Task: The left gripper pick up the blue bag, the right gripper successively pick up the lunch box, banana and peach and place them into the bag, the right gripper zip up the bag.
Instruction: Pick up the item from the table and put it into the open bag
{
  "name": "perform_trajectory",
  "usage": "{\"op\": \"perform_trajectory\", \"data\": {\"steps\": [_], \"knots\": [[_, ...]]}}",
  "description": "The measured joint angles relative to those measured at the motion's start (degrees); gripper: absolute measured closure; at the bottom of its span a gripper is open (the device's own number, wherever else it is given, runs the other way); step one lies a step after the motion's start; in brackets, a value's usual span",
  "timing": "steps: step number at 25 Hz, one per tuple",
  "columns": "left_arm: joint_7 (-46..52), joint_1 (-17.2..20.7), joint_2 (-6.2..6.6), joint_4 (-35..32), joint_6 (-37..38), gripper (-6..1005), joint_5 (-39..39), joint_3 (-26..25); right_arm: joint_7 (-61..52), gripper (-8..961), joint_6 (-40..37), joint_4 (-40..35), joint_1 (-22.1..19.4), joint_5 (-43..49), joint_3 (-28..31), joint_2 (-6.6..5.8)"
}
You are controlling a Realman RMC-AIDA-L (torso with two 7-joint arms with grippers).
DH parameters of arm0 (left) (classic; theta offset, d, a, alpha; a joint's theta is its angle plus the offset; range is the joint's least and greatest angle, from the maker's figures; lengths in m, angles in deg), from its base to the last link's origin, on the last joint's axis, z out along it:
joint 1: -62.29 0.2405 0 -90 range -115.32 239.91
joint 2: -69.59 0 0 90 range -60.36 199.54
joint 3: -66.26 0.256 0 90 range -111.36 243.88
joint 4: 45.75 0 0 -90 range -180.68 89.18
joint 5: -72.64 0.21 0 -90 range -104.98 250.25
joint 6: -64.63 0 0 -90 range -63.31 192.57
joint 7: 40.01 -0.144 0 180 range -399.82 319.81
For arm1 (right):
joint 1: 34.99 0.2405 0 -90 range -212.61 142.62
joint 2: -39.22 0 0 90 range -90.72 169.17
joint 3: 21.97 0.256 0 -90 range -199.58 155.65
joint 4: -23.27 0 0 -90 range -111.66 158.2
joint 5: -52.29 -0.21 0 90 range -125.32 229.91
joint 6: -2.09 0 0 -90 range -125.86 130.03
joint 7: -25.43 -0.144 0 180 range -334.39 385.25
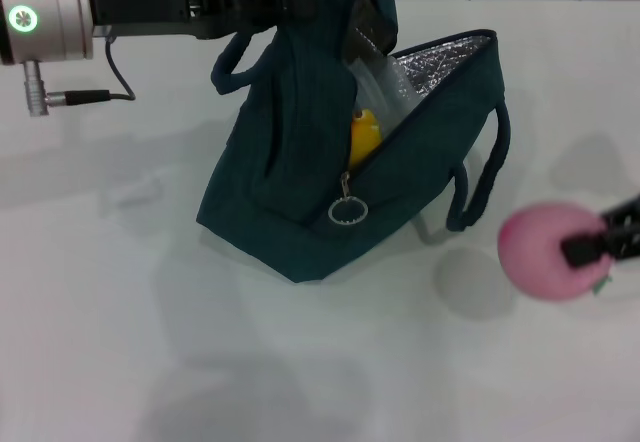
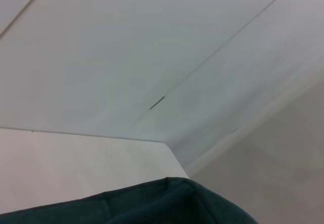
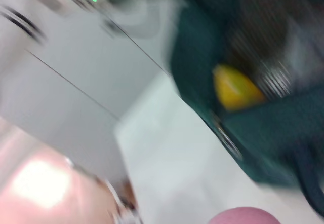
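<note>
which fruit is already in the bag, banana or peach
The banana: its yellow shows inside the open blue bag. The pink peach is outside, held by the right hand.

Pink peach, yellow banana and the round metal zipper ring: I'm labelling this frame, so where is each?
Pink round peach [image 1: 540, 252], head view: middle of its skin.
Yellow banana [image 1: 363, 134], head view: part showing inside the dark blue bag's mouth.
Round metal zipper ring [image 1: 348, 210], head view: its loop.
</note>
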Motion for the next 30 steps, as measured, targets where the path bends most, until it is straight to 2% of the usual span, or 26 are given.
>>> {"op": "perform_trajectory", "data": {"steps": [3, 5, 8, 10, 13, 15, 20, 30], "knots": [[0.0, 0.0, -0.04, 0.0, 0.2, 938, 0.0, 0.1, 1.9, 772, -1.4, 2.2, -0.4, -8.9, 1.7, -1.51], [0.0, 0.1, -0.12, 0.0, 0.4, 938, 0.0, 0.1, 3.6, 783, 0.0, 2.9, -0.9, -13.5, 1.7, -1.56], [0.0, 0.3, -0.18, 0.0, 0.8, 938, -0.4, 0.2, 8.3, 800, 3.3, 3.0, -1.7, -19.4, 1.8, -0.22], [0.0, 0.3, -0.19, 0.0, 1.2, 938, -0.7, 0.2, 12.5, 811, 6.7, 3.0, -2.0, -21.8, 1.4, 1.53], [0.0, 0.3, -0.20, 0.0, 1.7, 938, -1.3, 0.3, 17.6, 833, 11.7, 3.1, -1.9, -22.0, 0.3, 3.83], [0.0, 0.3, -0.20, 0.1, 1.8, 938, -1.5, 0.3, 20.8, 850, 14.6, 3.8, -1.9, -22.6, -1.7, 4.56], [0.7, 0.3, -0.21, 0.1, 2.4, 938, -1.7, 0.3, 28.5, 887, 23.5, 7.9, -2.1, -29.2, -11.8, 4.77], [1.1, 0.3, -0.21, 0.1, 2.4, 937, -1.7, 0.3, 35.5, 914, 35.3, 8.3, -1.6, -38.7, -22.6, 4.91]]}}
